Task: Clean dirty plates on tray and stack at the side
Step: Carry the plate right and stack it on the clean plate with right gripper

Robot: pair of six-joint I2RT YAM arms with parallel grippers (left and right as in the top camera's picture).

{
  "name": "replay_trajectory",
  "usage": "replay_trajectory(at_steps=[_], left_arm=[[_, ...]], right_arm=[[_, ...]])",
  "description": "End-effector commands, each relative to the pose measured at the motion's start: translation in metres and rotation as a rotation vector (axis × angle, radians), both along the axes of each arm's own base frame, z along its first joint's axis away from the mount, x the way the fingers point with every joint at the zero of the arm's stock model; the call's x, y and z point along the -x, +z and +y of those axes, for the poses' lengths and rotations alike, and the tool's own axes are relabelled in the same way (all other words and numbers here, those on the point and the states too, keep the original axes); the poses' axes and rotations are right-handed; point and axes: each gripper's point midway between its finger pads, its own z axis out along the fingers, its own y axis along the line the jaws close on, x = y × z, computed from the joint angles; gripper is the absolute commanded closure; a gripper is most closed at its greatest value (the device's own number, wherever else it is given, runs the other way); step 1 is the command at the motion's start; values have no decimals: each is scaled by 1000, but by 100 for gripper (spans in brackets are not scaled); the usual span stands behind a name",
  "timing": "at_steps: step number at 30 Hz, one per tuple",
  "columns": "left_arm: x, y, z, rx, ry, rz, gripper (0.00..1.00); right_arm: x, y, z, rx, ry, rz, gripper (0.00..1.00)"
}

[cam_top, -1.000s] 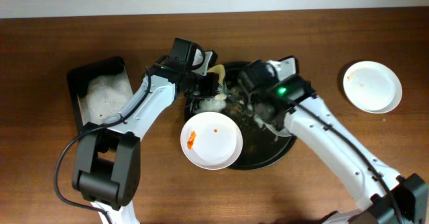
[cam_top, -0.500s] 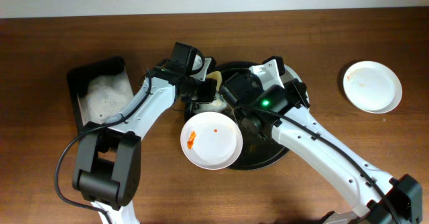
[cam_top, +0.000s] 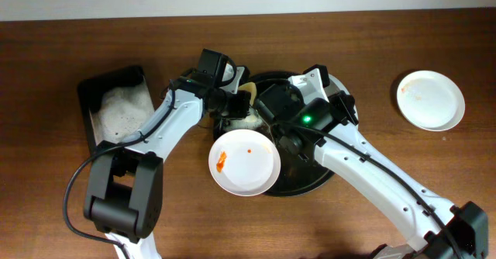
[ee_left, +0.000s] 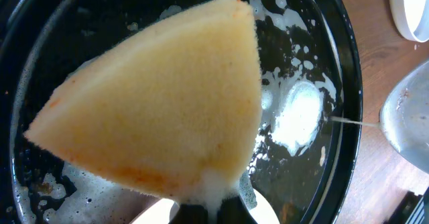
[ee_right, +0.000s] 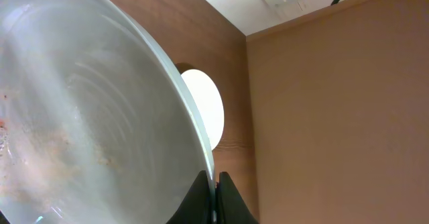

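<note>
Over the tray (cam_top: 298,175), the left gripper (cam_top: 242,104) pinched a yellow sponge (ee_left: 161,103), while the right gripper (ee_right: 215,190) clamped a tilted plate (ee_right: 80,103) by its rim.

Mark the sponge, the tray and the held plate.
sponge (ee_left: 161,96), left wrist view, middle of its yellow face.
tray (ee_left: 353,70), left wrist view, its right rim.
held plate (ee_right: 87,117), right wrist view, middle of its visible surface.

The foam-flecked black tray (cam_top: 298,183) carries one white plate (cam_top: 245,162), smeared orange-red, flat over its near-left rim. A second plate (cam_top: 431,99) lies well apart to the right; a third plate (ee_right: 87,117) is steeply tilted.
</note>
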Motion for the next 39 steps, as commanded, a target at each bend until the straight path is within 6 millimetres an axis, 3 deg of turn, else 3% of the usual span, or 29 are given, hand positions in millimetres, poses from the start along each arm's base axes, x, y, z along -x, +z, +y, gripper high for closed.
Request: replay_trajectory(at_steps=[1, 5, 9, 12, 20, 23, 24, 27, 31, 34, 39], left_arm=[[2, -5, 1, -11, -17, -1, 100], [2, -5, 1, -11, -17, -1, 100], [2, -5, 1, -11, -17, -1, 100], [4, -5, 1, -13, -17, 5, 100], [4, -5, 1, -10, -18, 7, 100], [4, -5, 1, -10, -18, 8, 100], [5, -5, 0, -10, -20, 8, 100], [6, -5, -3, -10, -26, 8, 100], [6, -5, -3, -10, -26, 8, 100], [6, -5, -3, -10, -27, 8, 100], [9, -3, -7, 17, -40, 17, 100]], right_arm=[[0, 13, -1, 9, -3, -45, 96], [1, 10, 0, -12, -8, -42, 96], [1, -22, 2, -115, -57, 2, 96], [5, -27, 1, -153, -81, 13, 96], [1, -69, -38, -569, -275, 231, 96], [-9, -78, -48, -852, -294, 296, 96], [-13, -79, -48, -1035, -273, 330, 96], [-10, -84, -74, -1090, -339, 320, 96], [-17, -80, -88, -1072, -334, 278, 96], [-34, -71, -148, -1176, -470, 65, 96], [-26, -71, -254, -1243, -670, -197, 96]])
